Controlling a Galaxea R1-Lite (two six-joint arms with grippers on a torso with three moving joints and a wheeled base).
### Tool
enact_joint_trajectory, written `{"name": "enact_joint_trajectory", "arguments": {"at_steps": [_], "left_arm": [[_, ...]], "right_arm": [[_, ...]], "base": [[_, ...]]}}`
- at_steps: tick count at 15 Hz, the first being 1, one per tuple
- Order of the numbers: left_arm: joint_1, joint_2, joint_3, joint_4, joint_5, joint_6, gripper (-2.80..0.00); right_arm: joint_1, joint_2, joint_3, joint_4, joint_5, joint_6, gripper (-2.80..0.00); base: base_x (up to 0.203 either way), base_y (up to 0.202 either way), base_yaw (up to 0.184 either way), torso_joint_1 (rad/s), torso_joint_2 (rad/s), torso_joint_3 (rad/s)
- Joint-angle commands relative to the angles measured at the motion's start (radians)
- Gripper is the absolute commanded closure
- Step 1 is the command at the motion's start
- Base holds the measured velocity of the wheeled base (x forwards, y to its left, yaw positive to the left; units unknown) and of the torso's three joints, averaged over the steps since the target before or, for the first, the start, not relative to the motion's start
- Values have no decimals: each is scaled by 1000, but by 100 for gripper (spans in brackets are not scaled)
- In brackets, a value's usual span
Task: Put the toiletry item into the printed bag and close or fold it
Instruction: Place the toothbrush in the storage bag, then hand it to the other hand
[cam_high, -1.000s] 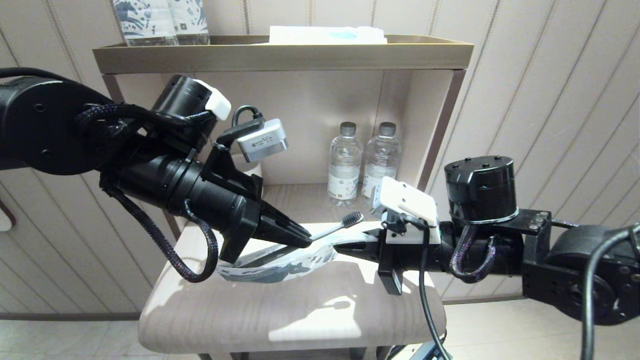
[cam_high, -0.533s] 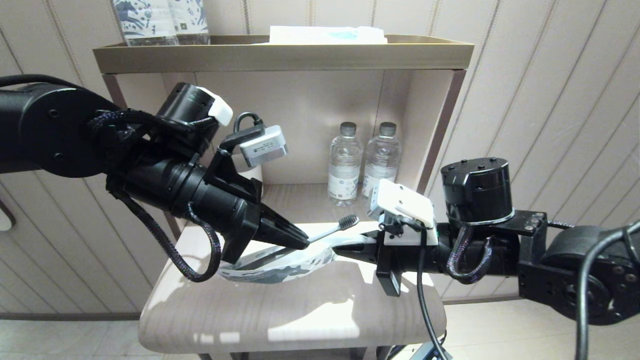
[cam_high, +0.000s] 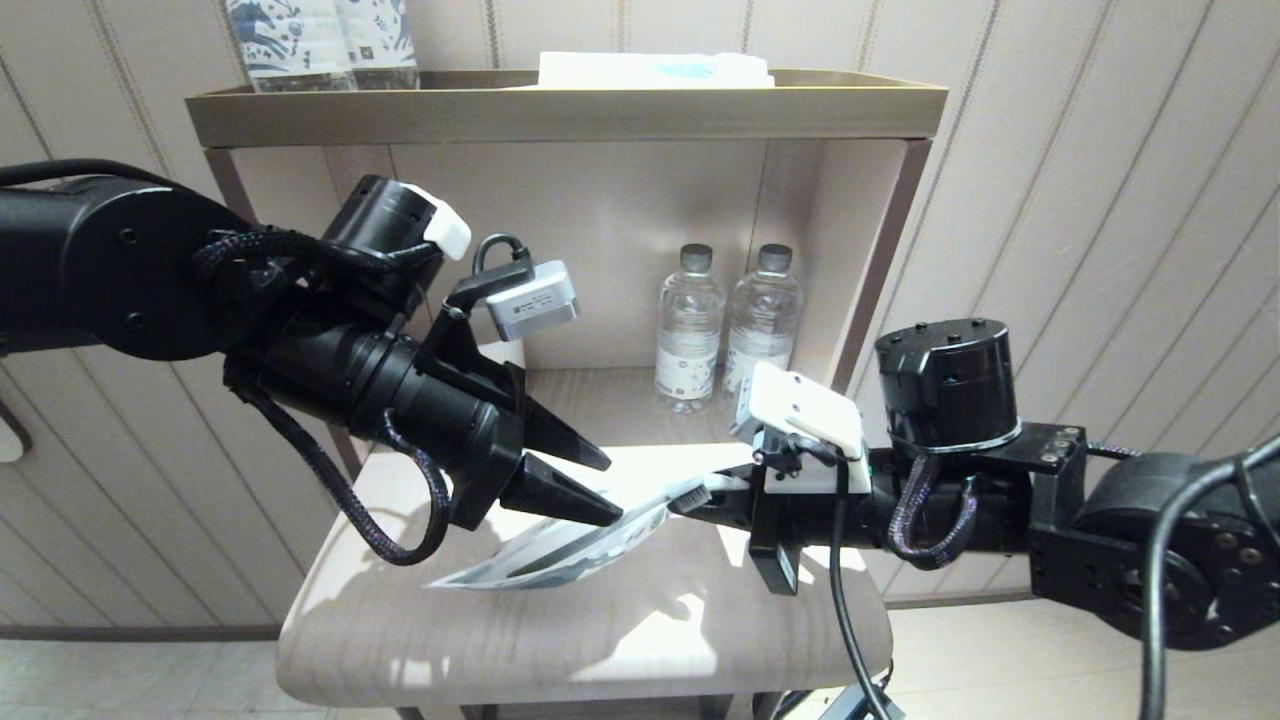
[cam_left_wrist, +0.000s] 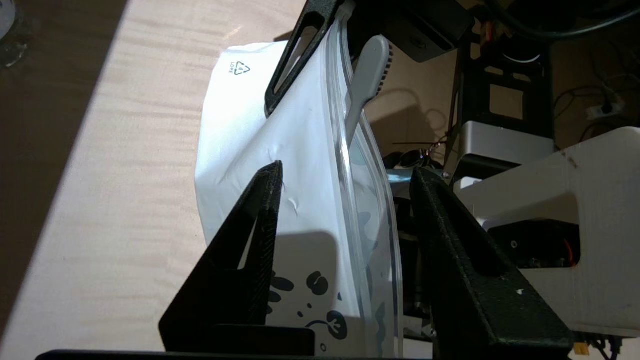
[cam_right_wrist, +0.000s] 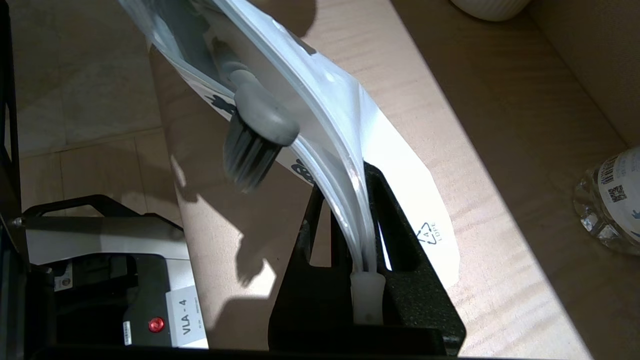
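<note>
The printed bag (cam_high: 560, 548), white with dark blue doodles, hangs slanted above the table, pinched at its upper corner by my right gripper (cam_high: 688, 500), which is shut on it. Seen from the right wrist, the bag's edge (cam_right_wrist: 320, 115) runs between the closed fingers of the right gripper (cam_right_wrist: 347, 180). The grey toothbrush lies inside the bag, with only its bristle head (cam_right_wrist: 257, 135) poking out of the mouth by the right fingertips (cam_high: 692, 490). My left gripper (cam_high: 605, 490) is open just left of the bag mouth. In the left wrist view the bag (cam_left_wrist: 310, 200) hangs between the left gripper's (cam_left_wrist: 345, 172) spread fingers, with the brush head (cam_left_wrist: 372, 65) beyond.
The bag hangs over a light wooden table top (cam_high: 600, 640). Two clear water bottles (cam_high: 725, 335) stand at the back of the shelf niche, and a white cup (cam_high: 505, 350) sits behind the left wrist. Printed packs (cam_high: 320, 40) and a white folded item (cam_high: 655, 68) rest on the top tray (cam_high: 560, 110).
My left gripper has opened and let go of the toothbrush, which has slid down into the bag. The bag's mouth has flattened. Both arms have shifted slightly.
</note>
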Motion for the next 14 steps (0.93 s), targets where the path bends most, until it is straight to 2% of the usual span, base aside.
{"name": "enact_joint_trajectory", "arguments": {"at_steps": [1, 4, 8, 9, 10, 11, 12, 14], "left_arm": [[1, 4, -2, 1, -4, 0, -280], [16, 5, -4, 1, -7, -4, -280], [101, -12, 28, 11, -35, -20, -280], [128, -19, 33, 6, -47, -50, -280], [157, -21, 26, 1, -60, -108, -280], [190, -24, 23, -9, -77, -151, -280], [222, -36, 37, -25, -92, -167, -280], [269, -74, 106, -65, -131, -172, -280]], "right_arm": [[2, 4, 1, -3, 3, -3, 0], [0, 9, 0, -3, 3, -3, 0], [-9, 15, -3, 0, 10, 3, 0], [-9, 12, -10, 3, 16, 22, 0], [-7, 14, -38, 9, 20, 60, 0], [-7, 32, -64, 12, 20, 127, 0], [-14, 48, -84, 8, 17, 195, 0], [-30, 54, -107, 6, 12, 222, 0]], "base": [[0, 0, 0, 0, 0, 0], [0, 0, 0, 0, 0, 0], [0, 0, 0, 0, 0, 0], [0, 0, 0, 0, 0, 0], [0, 0, 0, 0, 0, 0], [0, 0, 0, 0, 0, 0], [0, 0, 0, 0, 0, 0], [0, 0, 0, 0, 0, 0]]}}
